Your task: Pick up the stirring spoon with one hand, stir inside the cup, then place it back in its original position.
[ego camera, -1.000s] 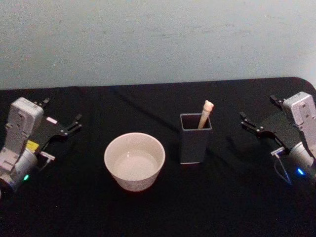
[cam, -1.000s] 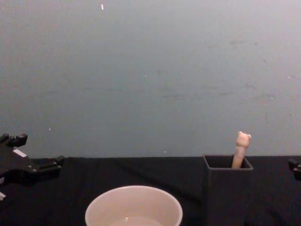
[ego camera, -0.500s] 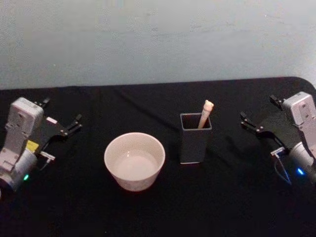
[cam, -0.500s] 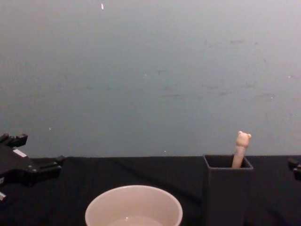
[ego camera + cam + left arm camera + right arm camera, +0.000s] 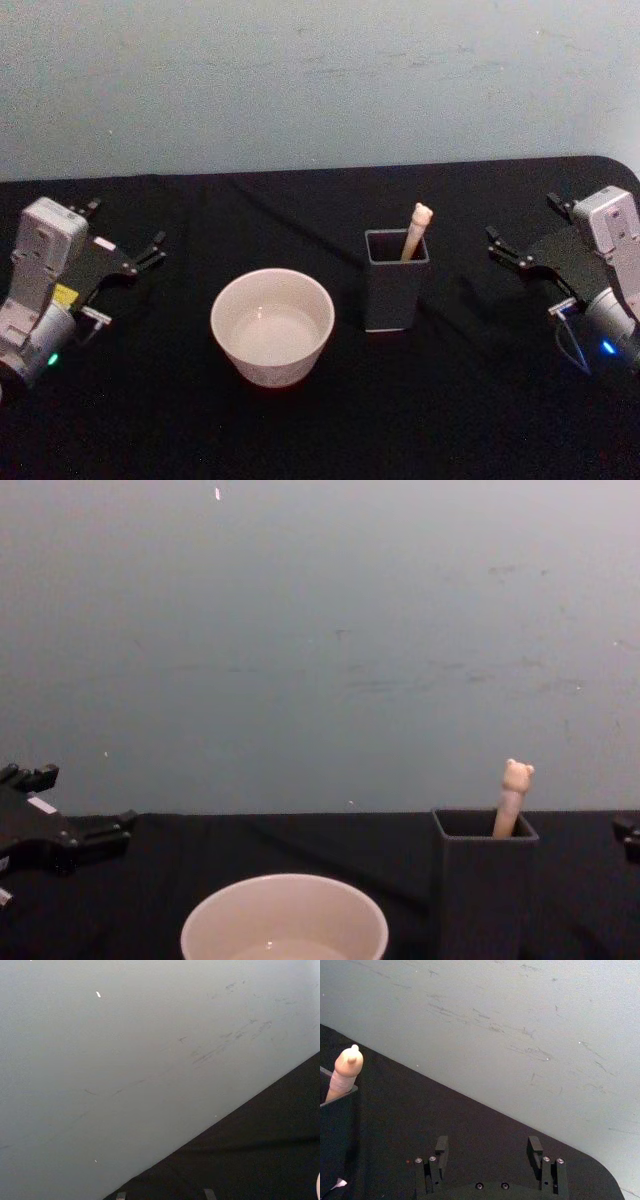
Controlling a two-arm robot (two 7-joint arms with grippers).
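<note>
Leftmost, the left hand [image 5: 126,222] hovered low over the black tabletop [image 5: 300,430] near its left edge, on the end of a silver-grey arm. Its two black fingers were spread wide apart, with nothing between them and nothing touching them.

To its right, well apart from it, stood the cup [image 5: 270,365], wide, round and cream-white with a thin rim. Its inside was pale and glossy, and whether it held any liquid could not be told.

Just beside the cup, on its right and not touching it, stood the holder [image 5: 392,300], a tall, dark grey, square-sided box, narrower than the cup. The stirring spoon [image 5: 415,230] stood inside it, leaning against the far right corner. Its pale beige handle rose above the rim and ended in a tiny bear head, seen in the chest view against the grey-blue wall [image 5: 320,630]. The neck and bowl were hidden inside the holder.

Farthest right, the right hand [image 5: 521,217] hung near the tabletop's right edge, well apart from the holder. Its fingers stood wide apart and gripped nothing; the right wrist view showed the gap between them bare.
</note>
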